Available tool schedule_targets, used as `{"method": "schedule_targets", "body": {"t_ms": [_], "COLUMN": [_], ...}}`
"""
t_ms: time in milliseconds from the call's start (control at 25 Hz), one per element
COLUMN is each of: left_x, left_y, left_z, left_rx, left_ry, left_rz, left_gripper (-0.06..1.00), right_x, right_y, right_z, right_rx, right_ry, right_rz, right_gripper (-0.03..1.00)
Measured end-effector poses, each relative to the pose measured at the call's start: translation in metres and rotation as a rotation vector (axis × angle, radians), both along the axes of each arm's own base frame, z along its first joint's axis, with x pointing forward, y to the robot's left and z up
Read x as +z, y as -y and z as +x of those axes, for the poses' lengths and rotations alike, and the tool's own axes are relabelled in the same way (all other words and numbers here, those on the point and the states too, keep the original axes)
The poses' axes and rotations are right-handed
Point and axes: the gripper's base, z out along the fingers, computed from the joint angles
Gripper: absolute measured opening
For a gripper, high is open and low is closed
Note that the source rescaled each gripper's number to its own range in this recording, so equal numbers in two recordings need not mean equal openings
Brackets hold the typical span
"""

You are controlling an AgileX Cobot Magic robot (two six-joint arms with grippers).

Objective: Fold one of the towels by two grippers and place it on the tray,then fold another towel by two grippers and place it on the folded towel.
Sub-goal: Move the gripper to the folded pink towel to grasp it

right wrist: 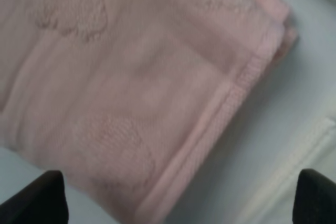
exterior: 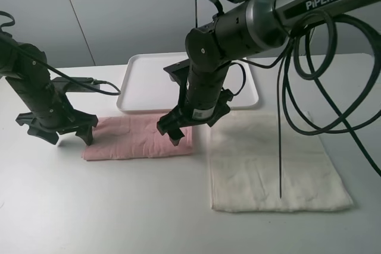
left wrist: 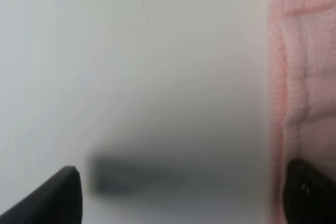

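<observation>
**Pink towel** (exterior: 137, 138): lay on the table (exterior: 119, 212) as a folded strip, long axis running left to right. It was just in front of the tray (exterior: 149, 87) and not on it.

**Left gripper** (exterior: 65, 135): jaws apart, low at the strip's left end. In the wrist view one finger (left wrist: 310, 192) sat over the towel's edge and the other (left wrist: 58, 198) over bare table.

**Right gripper** (exterior: 191, 124): jaws apart, above the strip's right end, holding nothing.

**Relation:** each arm was nearest its own end of the strip. The next move probably depends on both ends being pinched together.

**White towel** (exterior: 274, 165): flat and unfolded, to the right of the pink one and not touching it.

**Obscured:**
- Both wrist views were blurred, so whether the fingertips touched the cloth could not be told.
- The right arm hid part of the tray and the strip's right end.
- A cable (exterior: 280, 147) hung across the white towel.
</observation>
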Motion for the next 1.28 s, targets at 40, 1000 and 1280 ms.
{"method": "schedule_targets", "body": {"t_ms": [40,1000,1280], "left_x": [0.0,0.0,0.0], "left_y": [0.0,-0.001,-0.001], "left_z": [0.0,-0.001,-0.002], "left_rx": [-0.001,-0.01,-0.012], "left_ry": [-0.002,-0.015,-0.017], "left_rz": [0.002,0.012,0.014], "left_gripper": [0.99,0.99,0.99], "right_x": [0.0,-0.034,-0.038], "right_y": [-0.002,-0.004,-0.005], "right_z": [0.002,0.027,0.028], "right_rx": [-0.002,-0.1,-0.101], "right_ry": [-0.004,-0.132,-0.135], "right_rz": [0.001,0.061,0.059], "right_gripper": [0.92,0.84,0.56]}}
